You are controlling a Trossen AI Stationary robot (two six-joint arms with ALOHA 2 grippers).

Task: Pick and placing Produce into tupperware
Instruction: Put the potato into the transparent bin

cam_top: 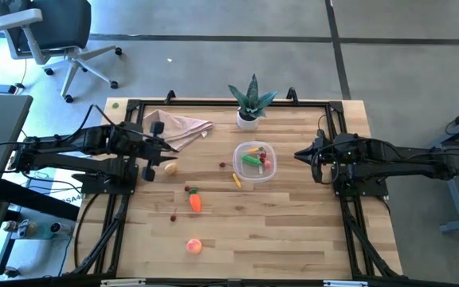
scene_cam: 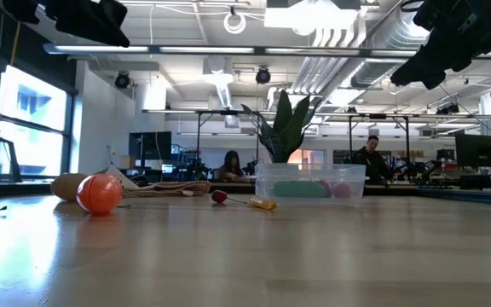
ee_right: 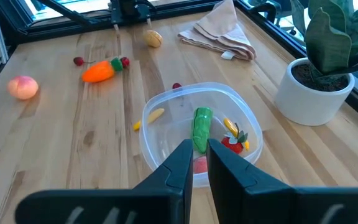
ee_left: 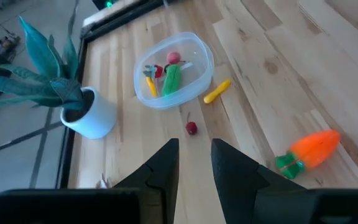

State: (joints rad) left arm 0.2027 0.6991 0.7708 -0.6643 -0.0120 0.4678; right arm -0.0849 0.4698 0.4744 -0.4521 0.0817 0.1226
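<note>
Hovering beside the tupperware (cam_top: 254,162), right gripper (cam_top: 300,154) nearly closed, empty | left gripper (cam_top: 166,151) narrow, empty, waiting near carrot (cam_top: 195,202)

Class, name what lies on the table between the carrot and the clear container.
In the high view, a small yellow piece lies between the carrot and the container, as does a small red berry.

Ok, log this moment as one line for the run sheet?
tupperware: green pod inside | carrot, peach: on table | left gripper: empty, above table | right gripper: empty, beside tupperware
</note>
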